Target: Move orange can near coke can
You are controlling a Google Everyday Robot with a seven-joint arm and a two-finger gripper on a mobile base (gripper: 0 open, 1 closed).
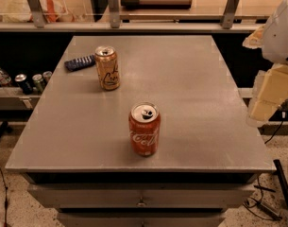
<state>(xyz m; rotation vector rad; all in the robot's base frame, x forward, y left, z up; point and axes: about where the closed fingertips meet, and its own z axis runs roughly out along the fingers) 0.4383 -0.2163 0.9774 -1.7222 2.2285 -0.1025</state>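
The orange can [107,67] is golden-orange with dark script and a silver top. It stands upright at the back left of the grey table [195,93]. The coke can [144,129] is red with white script and stands upright near the table's front edge, at the middle. The two cans stand well apart. My gripper [267,97] shows as cream-coloured blocks below the white arm [280,30], at the right edge of the view. It is beyond the table's right side, far from both cans and holds nothing that I can see.
A dark blue flat object [80,62] lies just left of the orange can. Several cans and a bottle [21,82] stand on a low shelf left of the table. A railing with metal posts [113,6] runs behind the table. Drawers are below the tabletop.
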